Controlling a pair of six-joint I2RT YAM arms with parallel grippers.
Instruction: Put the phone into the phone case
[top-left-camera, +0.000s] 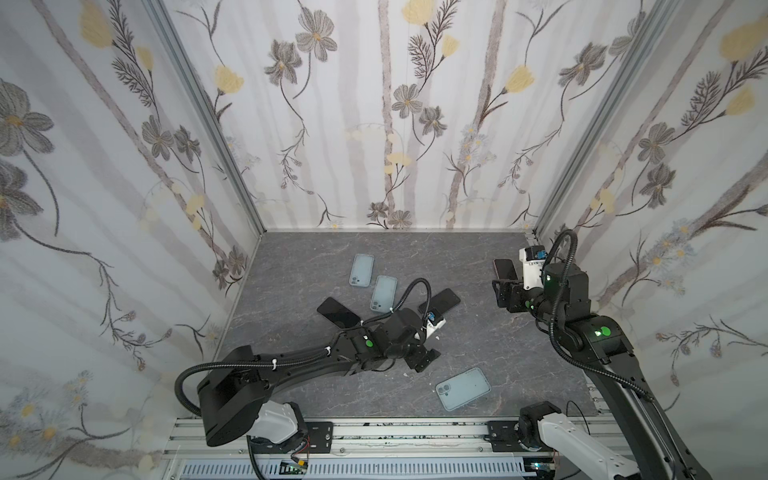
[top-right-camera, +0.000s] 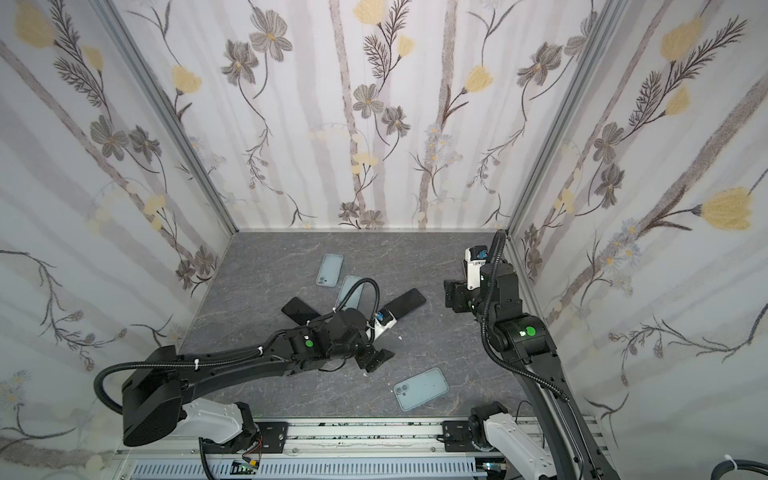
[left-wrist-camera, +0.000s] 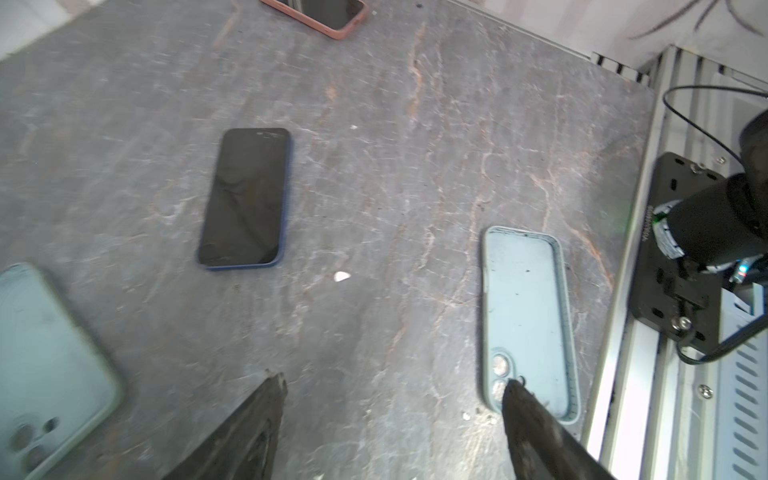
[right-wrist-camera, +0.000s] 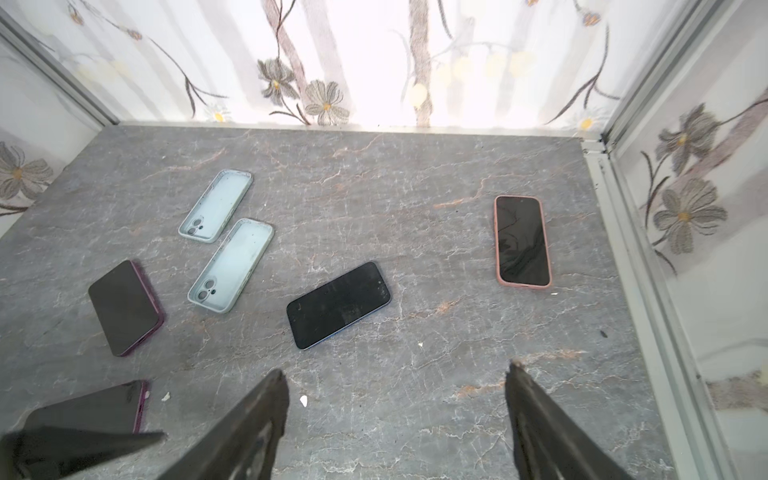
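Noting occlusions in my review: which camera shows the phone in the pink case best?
The right wrist view: the phone in the pink case lies whole and unobstructed, screen up. The left wrist view catches only one end of it at the frame edge. In the top left view much of its dark screen shows, the near end hidden behind the right arm.

Bright, soft white light fills the booth, seeming to glow through the flowered walls (top-left-camera: 395, 124) from every side. In the right wrist view the back wall (right-wrist-camera: 374, 62) is washed out almost to pure white. The grey table (top-left-camera: 478, 291) carries only faint, soft-edged shadows, as under the left arm (top-left-camera: 299, 365). In both top views the metal corner posts (top-left-camera: 208, 112) splay outward, stretched by a wide lens. The left wrist view is smeared: the pale blue case (left-wrist-camera: 45, 353) with three lens holes is fuzzy, the black phone (left-wrist-camera: 245, 199) soft-edged. The pink-cased phone (right-wrist-camera: 521, 241) shows wavy reflections.
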